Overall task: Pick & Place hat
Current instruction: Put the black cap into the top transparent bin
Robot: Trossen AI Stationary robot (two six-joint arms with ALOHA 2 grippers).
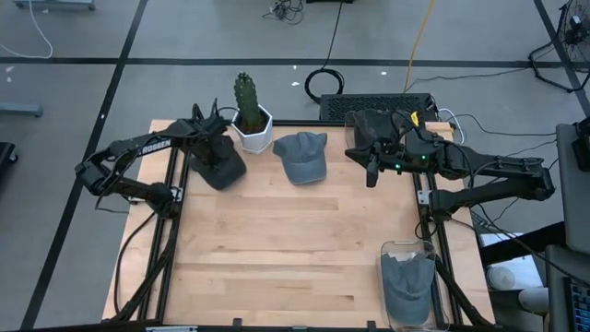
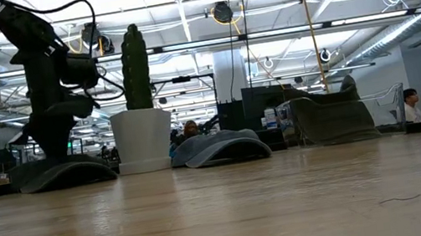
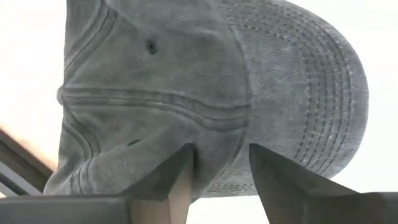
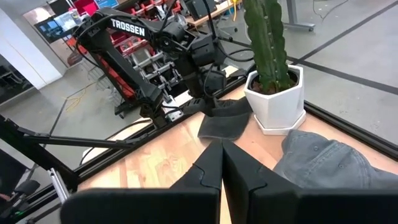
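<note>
— Left gripper [image 3: 221, 171] first: where is it?

— Down on the dark hat [image 1: 219, 168] at the desk's [image 1: 295, 249] far left, beside the cactus pot [image 1: 251, 126]; fingers straddle a fold of crown, not yet pinched. Right gripper [image 1: 371, 173] waits, pressed together.

— Progress?

— One hat [image 1: 407, 284] sits in each clear bin [image 1: 387, 251]; a grey hat [image 1: 302, 155] still lies mid-desk.

— Material?

— Soft washed denim, stitched brim, floppy crown.

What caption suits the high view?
Left gripper down on a dark grey denim cap beside a white potted cactus; right gripper waits shut.
</note>
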